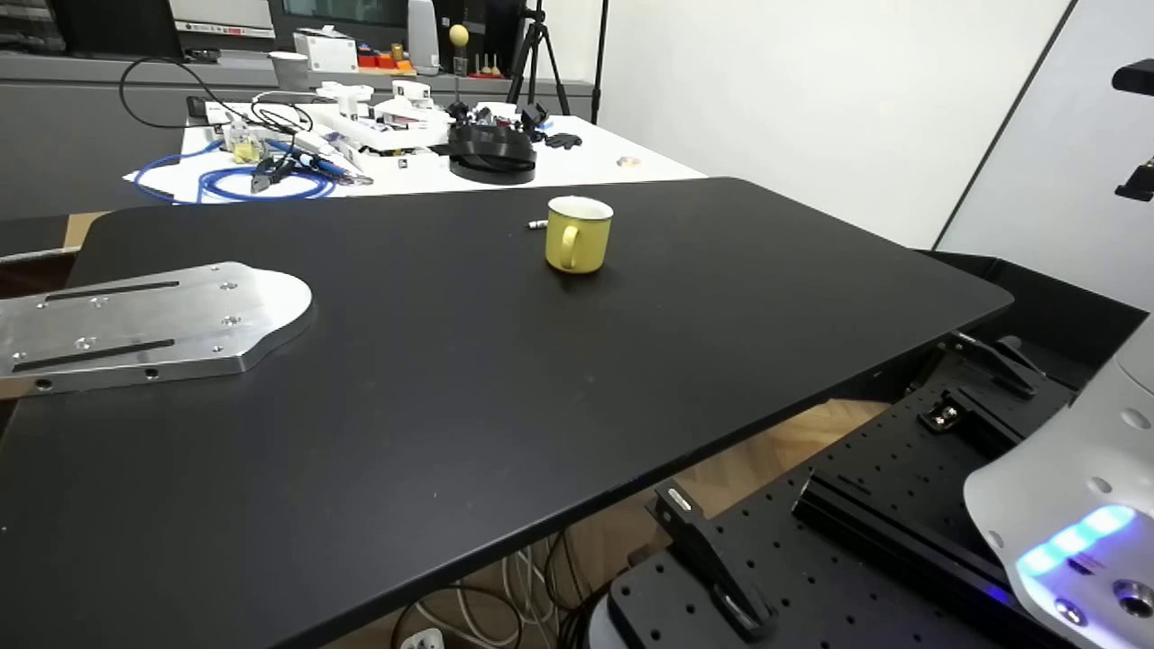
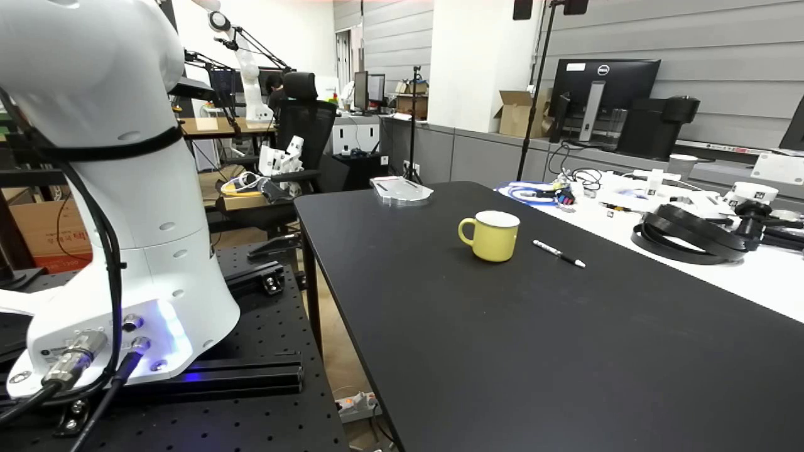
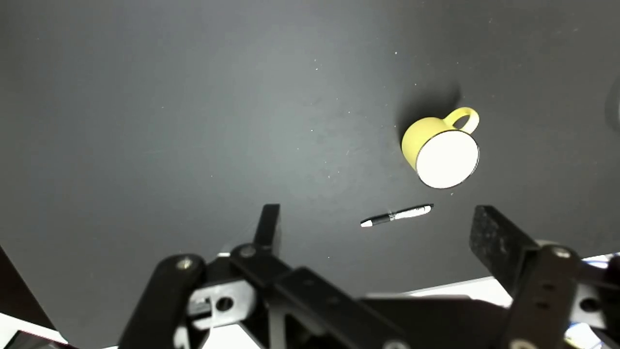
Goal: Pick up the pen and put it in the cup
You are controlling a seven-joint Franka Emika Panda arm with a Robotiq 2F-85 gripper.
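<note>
A black and white pen lies flat on the black table (image 1: 451, 388), in view in both exterior views, the pen (image 1: 537, 224) partly hidden behind the cup in one and the pen (image 2: 558, 253) fully seen in another. The cup is a yellow mug with a handle and white inside, standing upright near the pen; the cup (image 1: 590, 243) (image 2: 496, 240) also shows in the wrist view (image 3: 422, 138). My gripper (image 3: 380, 230) is open and empty, high above the table. In the wrist view the pen (image 3: 397, 215) appears between the spread fingers, not touching them. The gripper is out of both exterior views.
A silver metal plate (image 1: 171, 315) lies at one end of the table, also in an exterior view (image 2: 402, 189). A white table (image 1: 631, 173) with cables and black round parts adjoins the black table. My arm's base (image 2: 157, 263) stands on a perforated black platform (image 2: 251, 427).
</note>
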